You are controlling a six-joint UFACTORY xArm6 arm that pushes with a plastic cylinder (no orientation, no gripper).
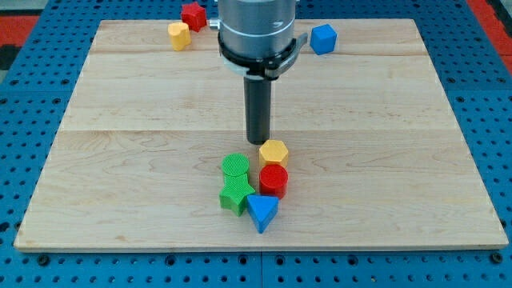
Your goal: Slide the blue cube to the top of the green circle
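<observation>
The arm [258,28] is seen reaching down from the view's top, with my tip [258,142] held upright at mid-board

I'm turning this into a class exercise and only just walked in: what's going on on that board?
A robot arm with a dark rod is pushing small coloured blocks around a wooden board. My tip rests just left of and above the yellow hexagon block, which heads a cluster with the red cylinder, green circle, green star-like block and blue triangle. The blue cube it should bring above the green circle sits far off at the view's top, untouched.
</observation>
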